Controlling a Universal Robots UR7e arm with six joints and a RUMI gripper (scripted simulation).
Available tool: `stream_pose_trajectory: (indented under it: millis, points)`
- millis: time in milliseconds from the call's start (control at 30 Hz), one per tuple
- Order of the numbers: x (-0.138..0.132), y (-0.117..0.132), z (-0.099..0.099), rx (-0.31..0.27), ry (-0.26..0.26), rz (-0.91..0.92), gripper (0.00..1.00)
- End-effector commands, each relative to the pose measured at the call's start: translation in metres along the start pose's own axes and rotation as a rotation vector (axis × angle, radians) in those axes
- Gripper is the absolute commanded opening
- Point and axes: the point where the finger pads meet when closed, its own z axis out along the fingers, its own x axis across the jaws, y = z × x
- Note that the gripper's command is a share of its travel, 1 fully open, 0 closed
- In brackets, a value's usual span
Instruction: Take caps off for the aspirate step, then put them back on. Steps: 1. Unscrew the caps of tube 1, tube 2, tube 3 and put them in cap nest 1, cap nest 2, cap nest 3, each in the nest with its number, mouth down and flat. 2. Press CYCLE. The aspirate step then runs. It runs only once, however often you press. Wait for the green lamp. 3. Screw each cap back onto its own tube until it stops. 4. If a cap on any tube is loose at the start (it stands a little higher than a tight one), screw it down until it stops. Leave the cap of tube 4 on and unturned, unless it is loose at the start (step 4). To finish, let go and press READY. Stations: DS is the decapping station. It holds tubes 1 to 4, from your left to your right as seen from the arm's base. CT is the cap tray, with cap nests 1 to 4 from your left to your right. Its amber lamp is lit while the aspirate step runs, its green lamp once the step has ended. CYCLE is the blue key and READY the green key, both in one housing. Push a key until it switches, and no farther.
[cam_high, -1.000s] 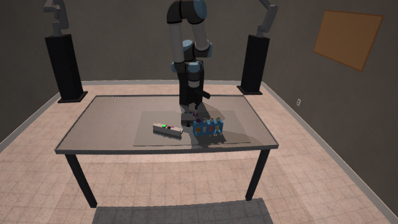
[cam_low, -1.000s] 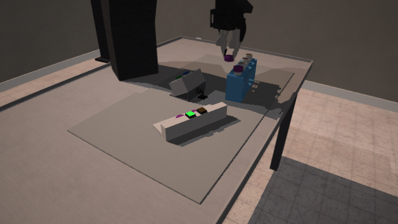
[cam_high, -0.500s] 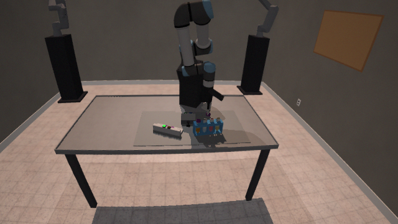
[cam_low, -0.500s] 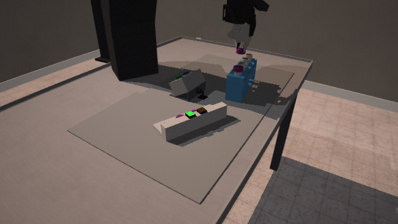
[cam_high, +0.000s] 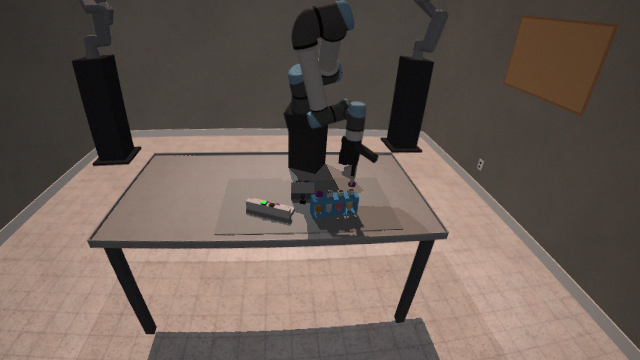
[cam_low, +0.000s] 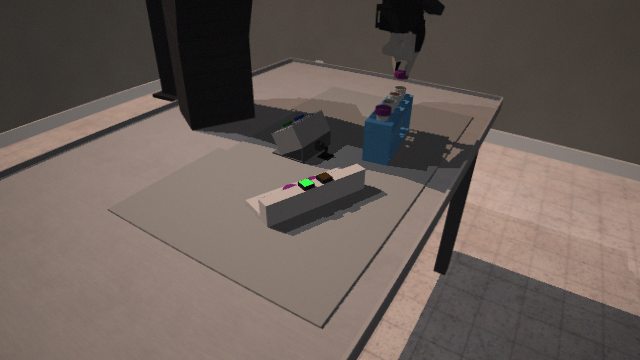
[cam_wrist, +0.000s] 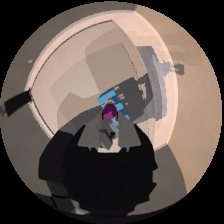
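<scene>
Purple cap (cam_high: 352, 184) (cam_low: 400, 75) (cam_wrist: 110, 111) is pinched in the gripper (cam_high: 353, 179) (cam_low: 401, 68) (cam_wrist: 110, 112), near and higher than the blue rack (cam_high: 313, 201) (cam_low: 377, 141) (cam_wrist: 107, 96), probably to go back on; the green lamp (cam_high: 264, 202) (cam_low: 306, 183) is lit.

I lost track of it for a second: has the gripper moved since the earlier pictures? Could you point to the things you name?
Yes. In the top view, the gripper (cam_high: 352, 182) (cam_low: 400, 73) (cam_wrist: 110, 112) has shifted right, now near the blue rack's (cam_high: 334, 212) (cam_low: 377, 142) right end.
</scene>
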Motion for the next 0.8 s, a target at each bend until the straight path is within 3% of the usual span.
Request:
stream_pose_trajectory:
  millis: [0,333,767]
  points:
    - [0.0,-0.002,0.0,-0.001,0.001,0.001,0.0]
    - [0.0,-0.002,0.024,-0.001,0.001,0.001,0.0]
    - [0.0,-0.002,0.024,-0.001,0.0,0.001,0.0]
